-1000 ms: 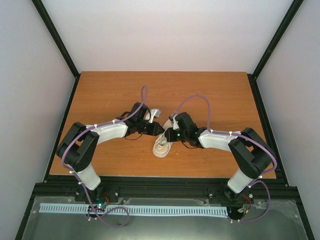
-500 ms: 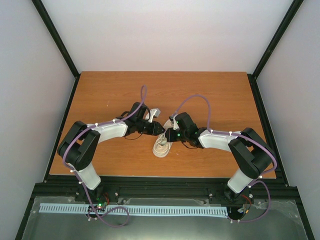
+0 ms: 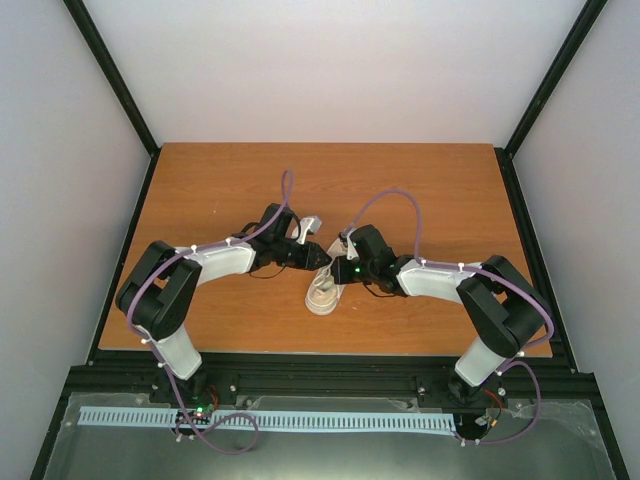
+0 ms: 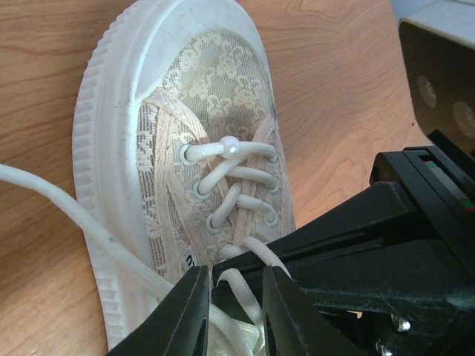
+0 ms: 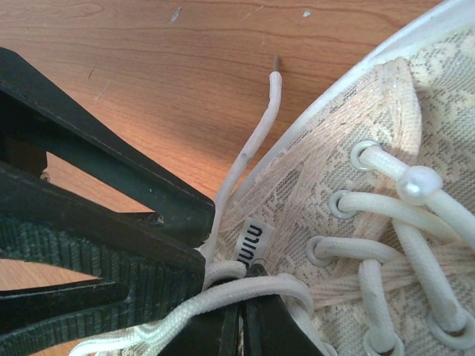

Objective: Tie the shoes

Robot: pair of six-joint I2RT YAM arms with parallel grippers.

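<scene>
The cream lace-patterned sneaker lies mid-table, toe toward the far side. It also shows in the left wrist view and the right wrist view. My left gripper and right gripper meet at the shoe's tongue end. In the left wrist view my left gripper stands open around a white lace loop and the tip of the right gripper. In the right wrist view my right gripper is shut, with a lace loop draped over its tips. The left gripper sits just beside it.
The wooden table is walled by a black frame and white panels. A loose lace end lies on the wood beside the shoe. Another lace strand trails off on the other side. A white bead sits on the front lace.
</scene>
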